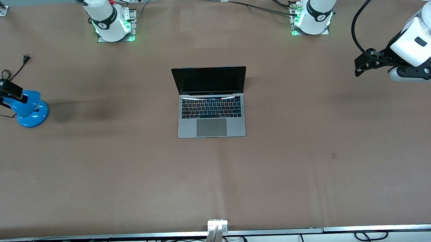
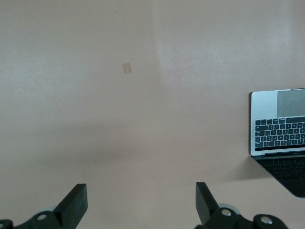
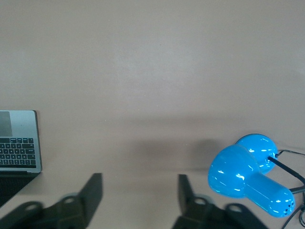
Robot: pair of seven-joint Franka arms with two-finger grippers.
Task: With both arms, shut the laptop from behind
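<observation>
At the edge of the frame on the right arm's end of the counter (image 1: 130, 177), at middle height, we see the right pincer (image 1: 14, 90) just beside a blue desk lamp (image 1: 28, 108). In the right wrist view its fingers (image 3: 93, 191) stand partly apart with only bare counter between them, so it holds nothing. The lamp's cord ends in a loose plug (image 1: 26, 57), so we judge the lamp is only a bystander here. In the centre of the frame lies the laptop (image 1: 210, 106), open, its black screen upright and its keyboard toward the front camera. Its lid therefore turns its back toward the two bases in the upper part of the frame, which suits a push from there. At the edge on the left arm's end, at middle height, the left pincer (image 1: 362, 63) hangs over bare counter, wide open and empty, well apart from the laptop. We think both arms are held out to the sides before they approach the lid. We count one laptop, one lamp, two arms, two pincers, and one small dark patch (image 1: 334, 155) on the counter.
</observation>
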